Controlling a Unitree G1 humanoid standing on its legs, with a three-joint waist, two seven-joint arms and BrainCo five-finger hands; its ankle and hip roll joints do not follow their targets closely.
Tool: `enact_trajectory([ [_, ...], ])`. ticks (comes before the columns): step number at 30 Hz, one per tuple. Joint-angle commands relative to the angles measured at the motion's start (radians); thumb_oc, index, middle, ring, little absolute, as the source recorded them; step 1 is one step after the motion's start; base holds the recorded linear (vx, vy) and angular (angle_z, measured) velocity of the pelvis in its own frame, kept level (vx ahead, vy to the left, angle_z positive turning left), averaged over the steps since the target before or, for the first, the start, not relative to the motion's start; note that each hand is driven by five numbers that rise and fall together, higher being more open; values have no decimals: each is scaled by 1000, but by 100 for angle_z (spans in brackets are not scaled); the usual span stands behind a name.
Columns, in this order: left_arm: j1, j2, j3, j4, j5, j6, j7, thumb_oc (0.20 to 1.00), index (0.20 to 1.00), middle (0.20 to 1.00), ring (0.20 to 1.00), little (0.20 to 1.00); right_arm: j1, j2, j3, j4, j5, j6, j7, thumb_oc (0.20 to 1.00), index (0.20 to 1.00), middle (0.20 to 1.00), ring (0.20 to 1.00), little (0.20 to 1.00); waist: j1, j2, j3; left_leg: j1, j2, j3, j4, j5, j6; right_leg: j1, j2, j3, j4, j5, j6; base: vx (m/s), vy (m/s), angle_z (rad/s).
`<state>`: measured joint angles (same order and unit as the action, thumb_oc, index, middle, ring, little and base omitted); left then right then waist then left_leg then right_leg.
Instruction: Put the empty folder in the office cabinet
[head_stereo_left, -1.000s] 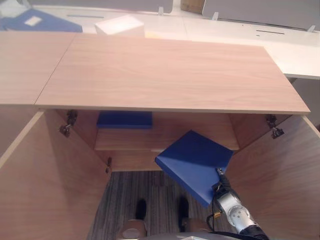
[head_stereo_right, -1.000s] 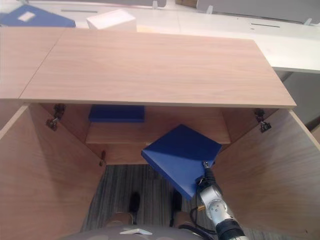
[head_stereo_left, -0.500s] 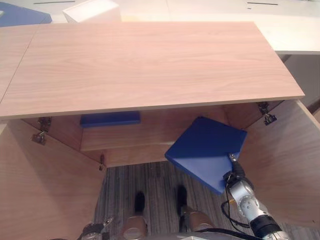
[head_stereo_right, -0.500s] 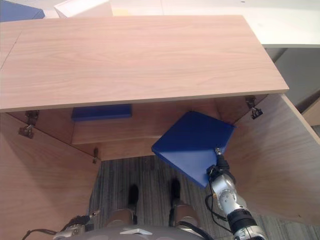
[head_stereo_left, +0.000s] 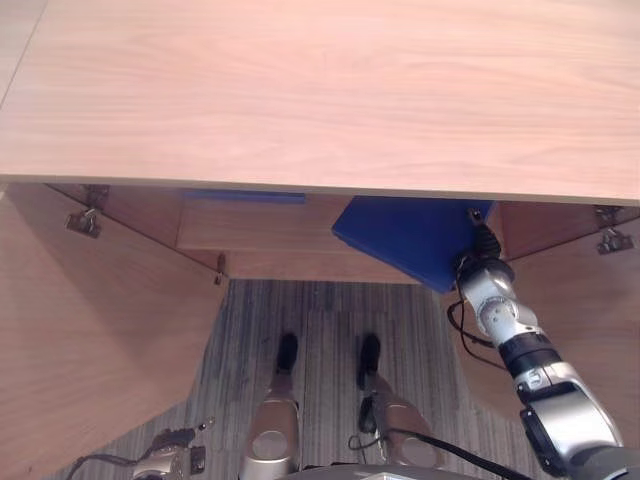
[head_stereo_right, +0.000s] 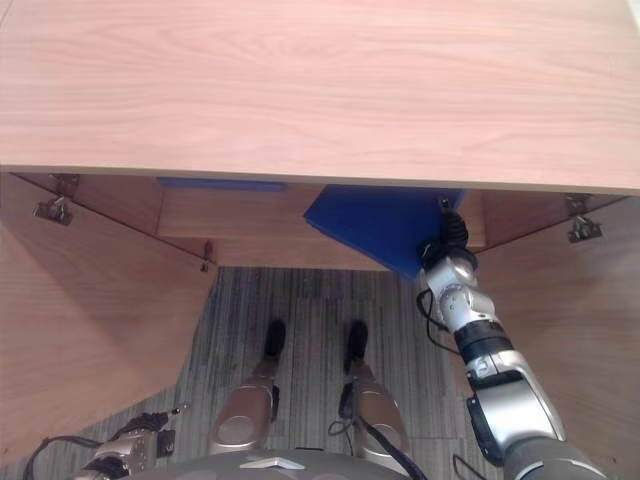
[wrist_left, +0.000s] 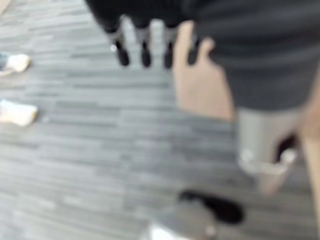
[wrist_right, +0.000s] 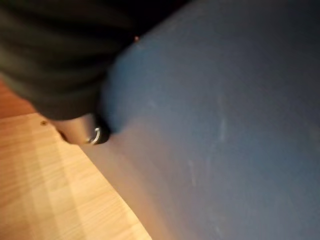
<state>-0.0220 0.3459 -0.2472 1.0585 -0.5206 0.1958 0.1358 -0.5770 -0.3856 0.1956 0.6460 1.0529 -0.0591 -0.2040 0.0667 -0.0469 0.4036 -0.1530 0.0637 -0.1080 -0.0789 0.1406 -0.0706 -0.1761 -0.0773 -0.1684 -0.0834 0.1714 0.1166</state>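
Your right hand (head_stereo_left: 481, 243) holds the flat blue folder (head_stereo_left: 410, 236) at its near right corner, thumb on top, partly inside the open wooden office cabinet (head_stereo_left: 320, 95), near the shelf's right end. Your left hand (wrist_left: 150, 45) hangs over the grey striped carpet (wrist_left: 75, 125), fingers straight.

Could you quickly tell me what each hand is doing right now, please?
Left hand: open, fingers straight, holding nothing.
Right hand: closed, holding the blue folder.
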Motion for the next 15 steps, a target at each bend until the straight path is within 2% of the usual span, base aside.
enact_trajectory([
  [1,-7,60,-68,46,16,-11,-1,1000,1000,1000,1000,1000,-61,-85,-16,7,69,-47,27,200,200,200,200,200,24,6,-36,67,-5,9,-8,-191,31,-127,-116,35,-4,0,86,-17,-11,15],
  [6,-40,62,-98,21,-3,-26,-13,1000,1000,1000,1000,1000,-216,-119,-15,180,127,-50,34,200,200,200,200,200,52,30,-10,23,-2,3,-8,-174,16,-159,-125,16,-4,-7,83,-18,-2,6],
  [15,-58,43,-143,-18,-28,-47,-2,1000,1000,1000,1000,1000,-398,-96,-16,361,222,-139,-22,200,200,200,200,200,93,62,19,-33,6,-6,-8,-140,-2,-186,-135,-10,-4,-17,77,-1,-1,8],
])
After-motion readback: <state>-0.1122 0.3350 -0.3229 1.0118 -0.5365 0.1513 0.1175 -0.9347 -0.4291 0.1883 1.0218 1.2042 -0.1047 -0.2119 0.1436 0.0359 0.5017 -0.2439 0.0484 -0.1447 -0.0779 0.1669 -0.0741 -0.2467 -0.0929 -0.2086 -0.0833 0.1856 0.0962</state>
